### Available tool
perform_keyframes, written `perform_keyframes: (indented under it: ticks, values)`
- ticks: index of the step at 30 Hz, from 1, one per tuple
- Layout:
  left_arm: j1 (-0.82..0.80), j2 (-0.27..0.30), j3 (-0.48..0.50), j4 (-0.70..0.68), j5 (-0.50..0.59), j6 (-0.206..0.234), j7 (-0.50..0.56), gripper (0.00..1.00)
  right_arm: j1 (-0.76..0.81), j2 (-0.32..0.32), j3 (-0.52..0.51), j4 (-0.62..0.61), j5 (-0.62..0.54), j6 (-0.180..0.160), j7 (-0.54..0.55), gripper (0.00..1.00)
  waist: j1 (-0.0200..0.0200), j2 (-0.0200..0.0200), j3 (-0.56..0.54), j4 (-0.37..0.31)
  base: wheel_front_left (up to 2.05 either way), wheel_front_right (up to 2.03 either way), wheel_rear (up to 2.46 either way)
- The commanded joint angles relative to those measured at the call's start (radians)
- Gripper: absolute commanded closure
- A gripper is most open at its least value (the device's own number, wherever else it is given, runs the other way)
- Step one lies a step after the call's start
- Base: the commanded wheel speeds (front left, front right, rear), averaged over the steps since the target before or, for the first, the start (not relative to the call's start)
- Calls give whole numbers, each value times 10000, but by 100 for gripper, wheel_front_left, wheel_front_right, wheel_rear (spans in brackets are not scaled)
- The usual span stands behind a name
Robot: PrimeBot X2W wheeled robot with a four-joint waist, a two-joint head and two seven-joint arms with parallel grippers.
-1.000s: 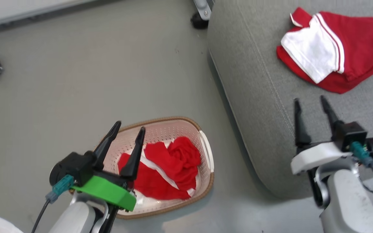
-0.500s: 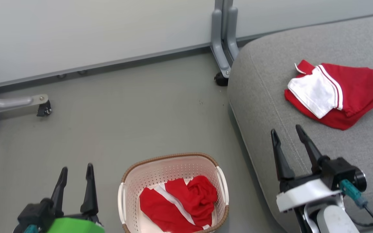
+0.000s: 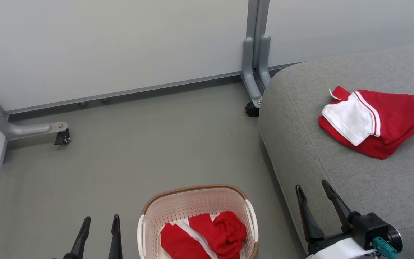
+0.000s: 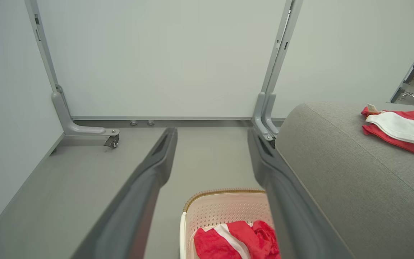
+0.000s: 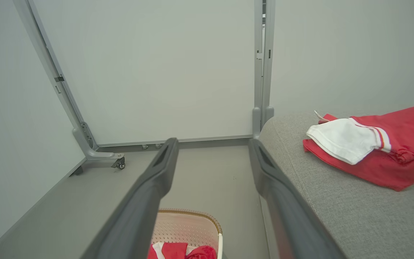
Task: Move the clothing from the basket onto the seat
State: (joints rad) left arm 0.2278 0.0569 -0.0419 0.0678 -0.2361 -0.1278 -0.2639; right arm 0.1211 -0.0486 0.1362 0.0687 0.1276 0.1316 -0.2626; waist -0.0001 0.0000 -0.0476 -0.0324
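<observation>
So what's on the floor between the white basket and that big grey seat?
Nothing. Only a narrow strip of bare grey floor separates the basket from the seat. They stand apart, not touching. The head view shows this most plainly.

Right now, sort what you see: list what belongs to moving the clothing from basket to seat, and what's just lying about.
Belongs: red clothing in the basket; grey seat; left end effector and right end effector, both open.
Lying about: red-and-white garment on the seat; castor feet of the partition.
</observation>
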Motion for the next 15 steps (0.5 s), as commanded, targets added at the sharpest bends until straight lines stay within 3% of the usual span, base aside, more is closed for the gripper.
perform_keyframes:
  ticks: [1, 15]
  values:
    - [87, 27, -49, 26, 59, -48, -1, 0, 77, -34, -8, 50, -8, -17, -35, 0, 1, 0, -45, -17, 0, 0, 0]
    - [-72, 18, -57, 273, 77, -52, -1, 0, 110, -32, -35, 183, -57, -17, -35, 0, 1, 0, -194, 15, 0, 0, 0]
